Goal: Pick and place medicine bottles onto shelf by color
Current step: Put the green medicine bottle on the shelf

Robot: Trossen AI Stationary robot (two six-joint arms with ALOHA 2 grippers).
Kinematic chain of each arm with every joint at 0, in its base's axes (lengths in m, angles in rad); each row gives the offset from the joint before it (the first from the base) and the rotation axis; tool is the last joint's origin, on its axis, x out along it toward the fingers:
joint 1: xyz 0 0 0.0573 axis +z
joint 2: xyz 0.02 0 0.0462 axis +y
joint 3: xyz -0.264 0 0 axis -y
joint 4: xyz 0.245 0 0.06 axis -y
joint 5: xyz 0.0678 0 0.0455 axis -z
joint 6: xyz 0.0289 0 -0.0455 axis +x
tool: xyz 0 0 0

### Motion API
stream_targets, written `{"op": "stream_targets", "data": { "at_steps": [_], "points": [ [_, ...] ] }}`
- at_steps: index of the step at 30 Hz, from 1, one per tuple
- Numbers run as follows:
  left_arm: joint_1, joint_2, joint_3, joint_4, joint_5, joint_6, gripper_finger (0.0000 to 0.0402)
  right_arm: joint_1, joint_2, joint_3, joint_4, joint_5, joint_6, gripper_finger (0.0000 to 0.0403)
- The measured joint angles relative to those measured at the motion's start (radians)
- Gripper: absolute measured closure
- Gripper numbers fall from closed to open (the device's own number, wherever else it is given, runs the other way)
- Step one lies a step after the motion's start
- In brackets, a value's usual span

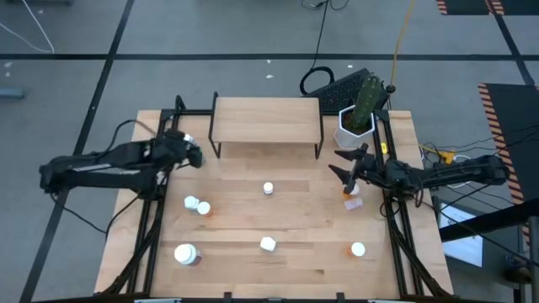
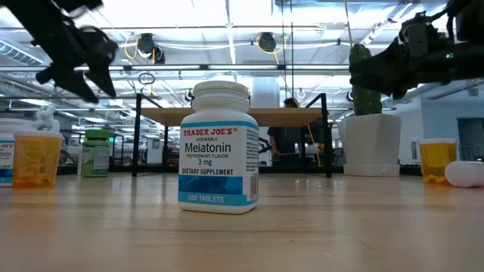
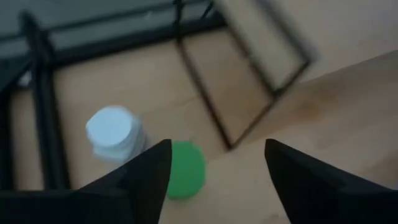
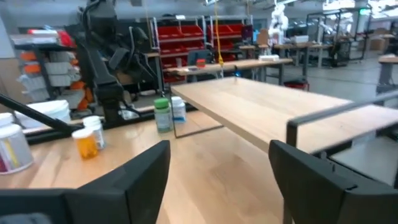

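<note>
The light-wood shelf (image 1: 265, 118) stands at the table's far middle on thin black legs and bears nothing. My left gripper (image 3: 214, 168) is open and empty, in the air off the shelf's left end (image 1: 192, 153), above a green-capped bottle (image 3: 185, 168) and a white-capped bottle (image 3: 113, 132) that stand upright on the table. My right gripper (image 4: 217, 180) is open and empty off the shelf's right front corner (image 1: 345, 166), above the table. An orange bottle (image 1: 351, 189) and a pale pink bottle (image 1: 353, 203), which lies on its side, are just in front of it.
Other bottles stand on the table: a white-capped one (image 1: 269, 188) at the middle, two (image 1: 197, 205) at the left, a large white one (image 1: 185, 253), the Melatonin bottle (image 2: 219, 147) and an orange one (image 1: 358, 249) near the front. The cactus pot (image 1: 355, 126) stands by the shelf's right end.
</note>
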Motion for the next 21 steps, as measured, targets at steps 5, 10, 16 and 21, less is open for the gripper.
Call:
{"op": "stream_targets", "data": {
  "at_steps": [5, 10, 16, 21],
  "points": [
    [0.158, 0.127, 0.027, -0.001, 0.132, 0.049, 0.0122, -0.012, 0.032, 0.000, 0.000, 0.017, 0.031, 0.0124],
    [0.261, 0.195, 0.037, -0.002, 0.228, 0.076, 0.0121, -0.012, 0.037, 0.000, 0.000, 0.015, 0.032, 0.0124],
    [0.322, 0.254, 0.037, -0.027, 0.279, 0.080, 0.0121, -0.012, 0.037, 0.000, 0.002, 0.014, 0.030, 0.0124],
    [0.325, 0.311, 0.037, -0.028, 0.279, 0.081, 0.0121, -0.012, 0.037, 0.000, 0.001, 0.014, 0.026, 0.0124]
  ]
}}
